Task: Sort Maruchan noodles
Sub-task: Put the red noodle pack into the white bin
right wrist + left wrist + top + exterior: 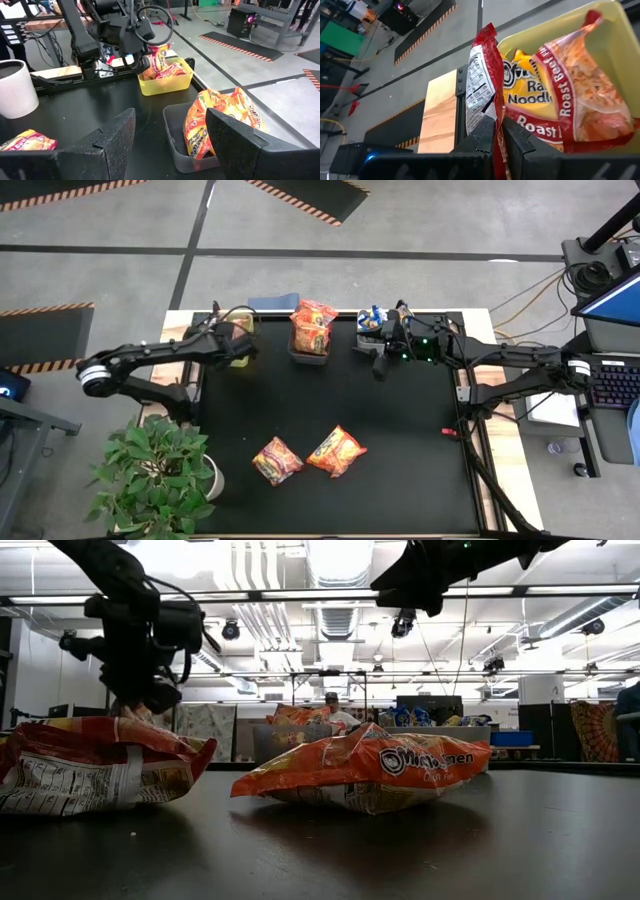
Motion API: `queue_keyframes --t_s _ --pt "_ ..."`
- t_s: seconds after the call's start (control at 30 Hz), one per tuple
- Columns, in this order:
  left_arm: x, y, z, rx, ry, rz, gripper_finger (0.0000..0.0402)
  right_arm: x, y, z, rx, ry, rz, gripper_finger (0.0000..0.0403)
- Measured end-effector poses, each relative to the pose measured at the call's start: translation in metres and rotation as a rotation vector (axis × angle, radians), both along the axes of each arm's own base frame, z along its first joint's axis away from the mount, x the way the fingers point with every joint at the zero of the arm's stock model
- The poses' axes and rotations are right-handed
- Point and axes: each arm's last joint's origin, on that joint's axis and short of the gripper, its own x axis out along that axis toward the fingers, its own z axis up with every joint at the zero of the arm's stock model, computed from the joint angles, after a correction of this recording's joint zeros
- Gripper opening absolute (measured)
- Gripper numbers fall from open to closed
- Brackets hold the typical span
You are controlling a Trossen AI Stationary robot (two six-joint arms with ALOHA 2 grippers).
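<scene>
My left gripper [498, 137] is shut on a red noodle packet [482, 80] at the yellow bin [615, 45] on the table's far left, where another red Roast Beef packet [570, 100] lies. My right gripper [170, 145] is open, hovering above the table just in front of the blue-packet bin [373, 318] and touching nothing. A dark bin [175, 135] at the far middle holds orange packets [215, 120]. Two more packets, one red [277, 460] and one orange [337, 451], lie flat on the mat near the front. My left gripper pinches the red packet between its two fingers by one edge [492, 112], with the nutrition-label side showing. The fingers come from above, slanting down toward the bin. The packet stands on edge at the bin's rim beside the Roast Beef packet; whether it rests on anything is hidden.
Three bins stand in a row along the mat's far edge. A potted plant [155, 475] in a white pot [15, 87] stands on the mat's left front corner. The mat [400, 440] is bare between the bins and the two loose packets.
</scene>
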Motion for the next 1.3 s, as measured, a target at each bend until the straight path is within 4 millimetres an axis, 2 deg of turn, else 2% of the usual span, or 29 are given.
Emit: queue_keyframes --t_s 0.37,0.53,0.8,1.0,1.13,1.3 --pt "0.003 0.009 -0.016 -0.031 0.051 0.048 0.0000 0.000 0.000 0.000 -0.016 0.005 0.004 0.0231" --pt "0.006 0.009 -0.010 -0.047 0.014 0.035 0.0003 0.000 0.000 0.000 -0.021 0.006 0.005 0.0231" --pt "0.004 0.011 0.000 -0.003 0.004 0.036 0.0072 -0.001 -0.004 0.000 -0.026 0.008 -0.008 0.0231" --pt "0.006 0.013 0.018 0.088 -0.010 0.040 0.0121 -0.003 -0.009 0.000 -0.026 0.008 -0.031 0.0231" --pt "0.005 0.016 0.023 0.147 0.013 0.061 0.0131 -0.004 -0.012 0.000 -0.026 0.008 -0.041 0.0231" --pt "0.000 0.025 0.018 0.134 0.035 0.107 0.0127 -0.004 -0.012 0.000 -0.026 0.008 -0.043 0.0231"
